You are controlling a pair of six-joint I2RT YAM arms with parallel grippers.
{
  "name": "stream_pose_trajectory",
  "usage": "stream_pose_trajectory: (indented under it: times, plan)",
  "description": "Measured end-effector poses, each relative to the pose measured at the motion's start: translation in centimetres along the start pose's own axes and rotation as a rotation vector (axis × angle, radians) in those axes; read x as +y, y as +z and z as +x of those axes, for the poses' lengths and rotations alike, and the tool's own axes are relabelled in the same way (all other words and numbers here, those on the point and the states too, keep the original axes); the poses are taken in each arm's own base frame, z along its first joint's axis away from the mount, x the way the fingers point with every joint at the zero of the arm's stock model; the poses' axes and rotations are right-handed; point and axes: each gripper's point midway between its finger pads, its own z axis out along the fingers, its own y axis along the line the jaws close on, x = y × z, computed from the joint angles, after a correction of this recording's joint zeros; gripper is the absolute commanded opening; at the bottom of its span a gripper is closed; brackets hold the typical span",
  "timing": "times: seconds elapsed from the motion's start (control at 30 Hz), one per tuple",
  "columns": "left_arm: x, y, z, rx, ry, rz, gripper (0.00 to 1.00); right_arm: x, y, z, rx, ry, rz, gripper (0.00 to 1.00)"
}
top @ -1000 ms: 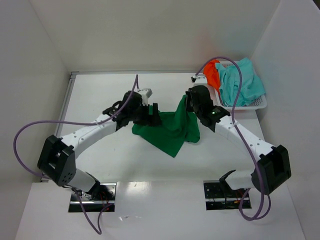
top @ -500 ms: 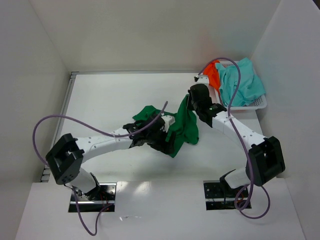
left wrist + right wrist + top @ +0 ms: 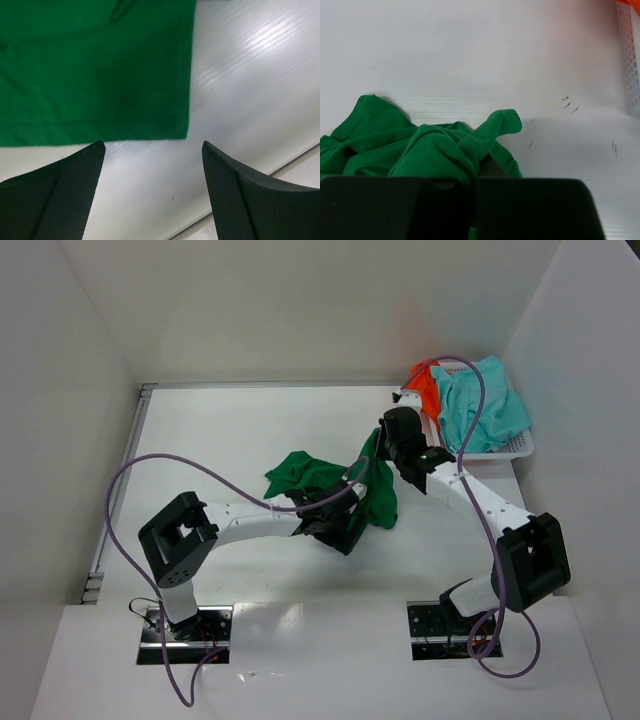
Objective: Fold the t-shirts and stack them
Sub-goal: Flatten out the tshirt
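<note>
The dark green t-shirt [image 3: 305, 475] lay bunched at the middle of the worktop [image 3: 220, 440]. The left tool [image 3: 152, 150] stood spread over bare surface, just off the shirt's hem corner. The right tool [image 3: 472, 187] appeared to be pinching a raised fold of the shirt, its tips hidden by cloth. The teal t-shirt [image 3: 485, 410] and orange t-shirt [image 3: 427, 390] sat in the basket [image 3: 505, 448] at the far right corner.

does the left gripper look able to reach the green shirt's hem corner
Probably yes: the left gripper is open and the green shirt lies just ahead, hem corner exposed, only bare table between.
</note>
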Motion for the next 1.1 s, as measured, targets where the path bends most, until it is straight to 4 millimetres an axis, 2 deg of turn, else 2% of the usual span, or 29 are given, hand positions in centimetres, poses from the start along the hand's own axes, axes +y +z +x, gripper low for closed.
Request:
stream_pose_trajectory:
  times: [0.13,0.4,0.57,0.8,0.97,1.0,1.1]
  plan:
    - [-0.9,0.5,-1.3,-0.023,0.014,-0.003,0.86,0.1,0.0,0.0,0.002,0.001,-0.007,0.00]
    - [-2.0,1.3,0.0,0.007,0.053,0.000,0.83,0.1,0.0,0.0,0.001,0.001,-0.008,0.01]
    - [-1.2,2.2,0.8,0.033,0.058,-0.041,0.79,0.2,0.0,0.0,0.000,0.001,-0.008,0.01]
    - [-0.6,2.5,0.4,0.023,0.057,-0.085,0.71,0.2,0.0,-0.1,-0.003,0.003,-0.009,0.01]
    - [-0.6,2.8,0.1,0.021,0.057,-0.094,0.52,0.1,0.1,0.2,0.001,0.001,-0.008,0.01]
    - [-0.6,2.8,0.1,0.020,0.056,-0.096,0.42,0.1,0.1,0.3,0.004,0.000,-0.007,0.01]
    - [-0.5,2.9,0.0,0.021,0.055,-0.097,0.22,0.0,0.1,0.5,0.009,-0.002,-0.005,0.01]
